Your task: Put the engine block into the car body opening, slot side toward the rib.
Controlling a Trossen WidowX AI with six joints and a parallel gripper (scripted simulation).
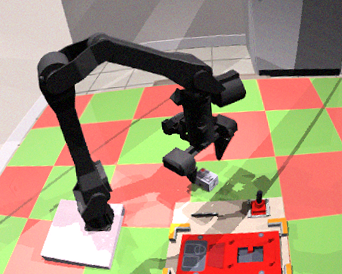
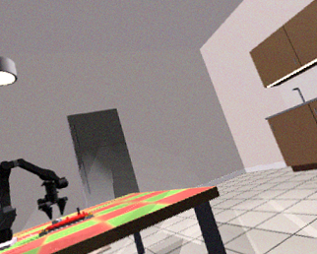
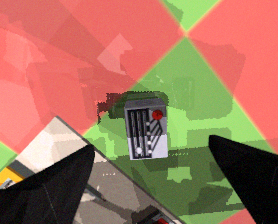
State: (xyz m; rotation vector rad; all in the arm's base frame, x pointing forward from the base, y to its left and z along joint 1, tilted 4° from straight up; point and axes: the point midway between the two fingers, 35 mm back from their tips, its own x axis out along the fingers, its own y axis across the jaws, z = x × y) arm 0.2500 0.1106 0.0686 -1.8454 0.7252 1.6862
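Observation:
The engine block [image 1: 207, 180] [image 3: 146, 131], a small grey box with dark slots and a red round spot on top, stands on the checkered table beyond the board's back edge. My gripper [image 1: 206, 169] [image 2: 56, 217] [image 3: 150, 145] is open and empty, above the block; in the wrist view the block shows between the two fingers, a little ahead of their tips. The red car body [image 1: 217, 253] [image 2: 74, 218] lies on the board, with a rectangular opening [image 1: 245, 257] in its right half, notched at its back edge. The rib cannot be made out clearly.
The beige board [image 1: 186, 212] [image 3: 50, 140] has orange corner brackets [image 1: 178, 228] [image 3: 10, 175] around the car body. A red-based part with an upright black knob [image 1: 259, 195] stands at its back right. A thin dark bar [image 1: 205, 214] lies at its back left.

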